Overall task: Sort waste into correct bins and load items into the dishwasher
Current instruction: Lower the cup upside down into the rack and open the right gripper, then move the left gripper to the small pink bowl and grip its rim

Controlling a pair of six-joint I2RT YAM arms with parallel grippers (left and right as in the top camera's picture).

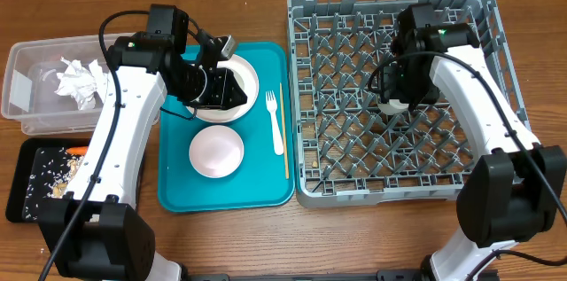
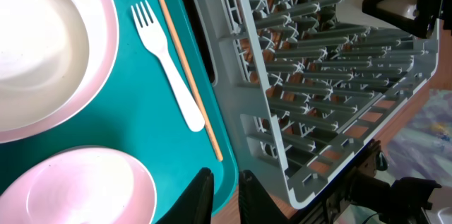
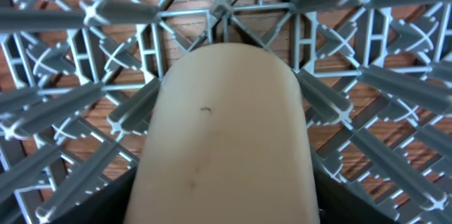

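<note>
My right gripper [image 1: 391, 104] is opening around the small white cup [image 3: 226, 139], low over the lattice floor of the grey dish rack [image 1: 381, 194]. My left gripper [image 2: 226, 197] hovers over the teal tray; its fingers are nearly touching with nothing between them. Under it, the pale pink plate [image 1: 249, 77] carries a white bowl [image 2: 35, 33]. The second bowl [image 1: 216, 151], white fork [image 1: 274, 123] and wooden stick [image 1: 283, 135] lie on the tray.
The teal tray [image 1: 226, 199] sits left of the rack. The clear tub [image 1: 27, 86] at far left holds napkin balls [image 1: 80, 81]. The black tray [image 1: 27, 188] below it holds rice, scraps and a carrot [image 1: 76, 150].
</note>
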